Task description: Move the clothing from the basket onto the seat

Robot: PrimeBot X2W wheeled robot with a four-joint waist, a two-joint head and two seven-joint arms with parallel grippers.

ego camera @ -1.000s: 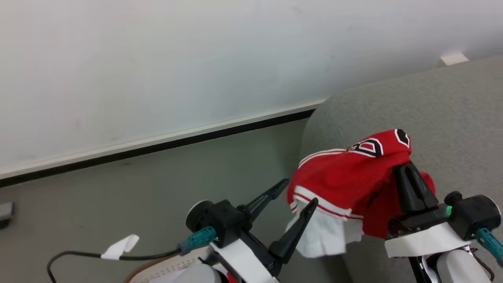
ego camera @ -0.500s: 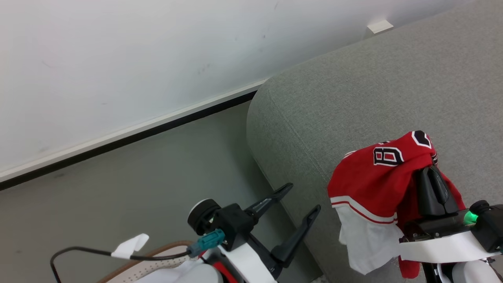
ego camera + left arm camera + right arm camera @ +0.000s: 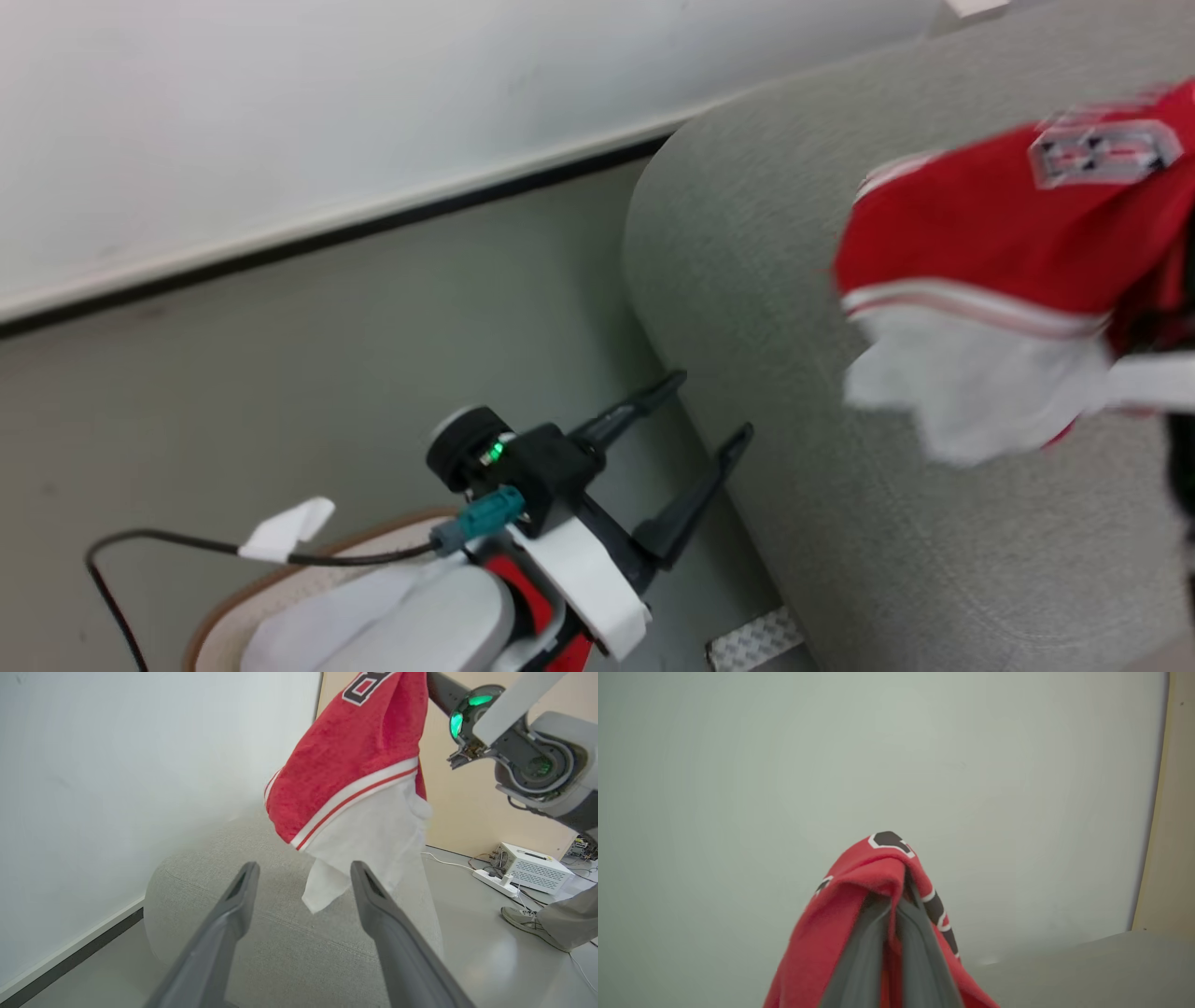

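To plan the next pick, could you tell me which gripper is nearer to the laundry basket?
Left. The left gripper hangs open near the basket rim; the right gripper is off over the sofa, shut on the red jersey.

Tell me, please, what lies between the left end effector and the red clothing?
Nothing solid: in the left wrist view the open left end effector points at the hanging clothing across bare air, with the grey seat behind.

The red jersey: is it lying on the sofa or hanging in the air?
Hanging. The red jersey is draped over the right gripper, fingers shut on it, its white hem dangling above the seat, apparently not touching.
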